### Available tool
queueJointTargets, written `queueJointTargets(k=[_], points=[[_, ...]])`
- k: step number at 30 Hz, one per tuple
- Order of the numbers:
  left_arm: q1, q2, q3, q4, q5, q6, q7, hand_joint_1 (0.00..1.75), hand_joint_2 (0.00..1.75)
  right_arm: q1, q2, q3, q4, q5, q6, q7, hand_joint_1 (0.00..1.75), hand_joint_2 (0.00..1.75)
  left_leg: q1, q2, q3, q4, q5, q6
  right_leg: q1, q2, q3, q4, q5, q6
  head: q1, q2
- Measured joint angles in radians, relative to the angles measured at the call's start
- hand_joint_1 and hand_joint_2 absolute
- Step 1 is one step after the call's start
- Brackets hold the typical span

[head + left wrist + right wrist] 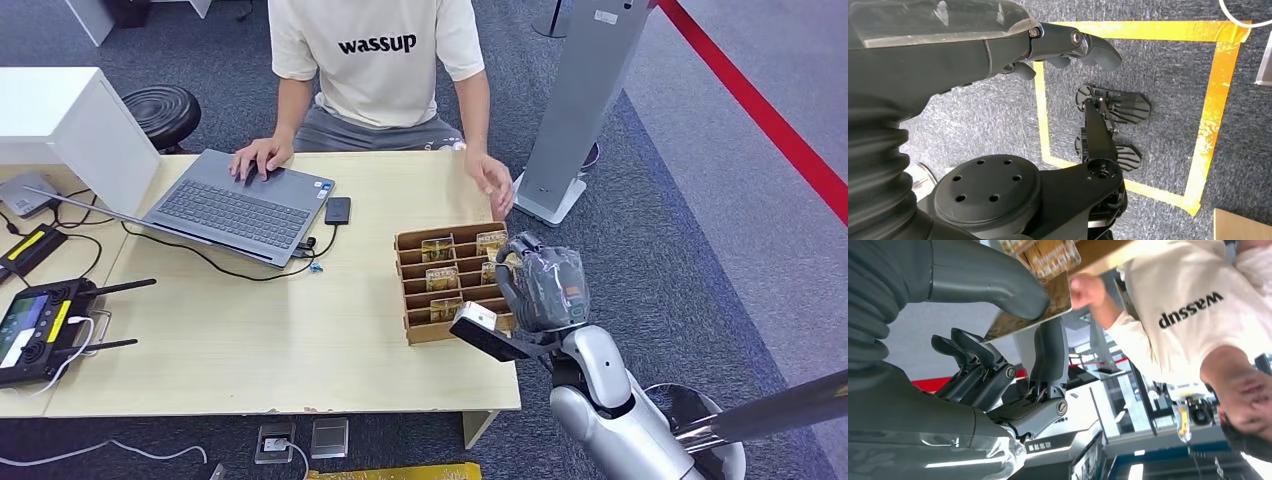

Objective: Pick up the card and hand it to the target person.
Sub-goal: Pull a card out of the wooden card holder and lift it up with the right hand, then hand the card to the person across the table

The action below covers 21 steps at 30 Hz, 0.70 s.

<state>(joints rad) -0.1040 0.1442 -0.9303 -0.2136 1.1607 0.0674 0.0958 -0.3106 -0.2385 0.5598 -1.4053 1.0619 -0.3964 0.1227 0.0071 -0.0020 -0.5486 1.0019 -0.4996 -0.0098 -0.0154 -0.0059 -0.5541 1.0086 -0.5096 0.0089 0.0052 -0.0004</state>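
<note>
Head view looks down on the table (300, 340); right wrist close beneath it, apparently inverted; left wrist faces floor.

Silver arm (610, 400); grey ribbed wrist; dark fingers (973, 347)

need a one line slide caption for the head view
Right hand reaches over the slotted card box while a seated person waits across the table.

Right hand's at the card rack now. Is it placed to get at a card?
Yes: the right hand is against the wooden card rack at its right side, its thumb and a finger already pinching a card, cards beside it.
</note>
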Motion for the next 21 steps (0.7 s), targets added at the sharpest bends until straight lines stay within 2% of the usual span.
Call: queueJointTargets(k=[3,14,21], points=[[0.000,0.000,0.000,0.000,0.001,0.003,0.000,0.00,0.00,-0.001,-0.001,-0.007,-0.010,-0.007,-0.017,-0.005,1.75,1.75,0.000,0.000,0.000,0.000,0.000,0.000,0.000,0.000,0.000,0.000,0.000,0.000,0.000,0.000],[0.000,-0.001,0.001,0.000,0.003,0.004,0.003,0.00,0.00,-0.010,0.000,-0.025,-0.052,-0.009,-0.043,-0.012,1.75,1.75,0.000,0.000,-0.001,0.000,0.000,0.000,0.000,0.000,0.000,0.000,0.000,0.000,0.001,0.000],[0.000,-0.001,0.000,0.000,-0.008,-0.009,0.005,0.00,0.00,-0.074,0.016,-0.024,-0.051,-0.006,-0.055,-0.022,1.75,1.75,0.000,0.000,-0.001,0.000,0.000,0.000,0.000,0.000,-0.001,0.000,0.000,0.000,0.001,0.000]])
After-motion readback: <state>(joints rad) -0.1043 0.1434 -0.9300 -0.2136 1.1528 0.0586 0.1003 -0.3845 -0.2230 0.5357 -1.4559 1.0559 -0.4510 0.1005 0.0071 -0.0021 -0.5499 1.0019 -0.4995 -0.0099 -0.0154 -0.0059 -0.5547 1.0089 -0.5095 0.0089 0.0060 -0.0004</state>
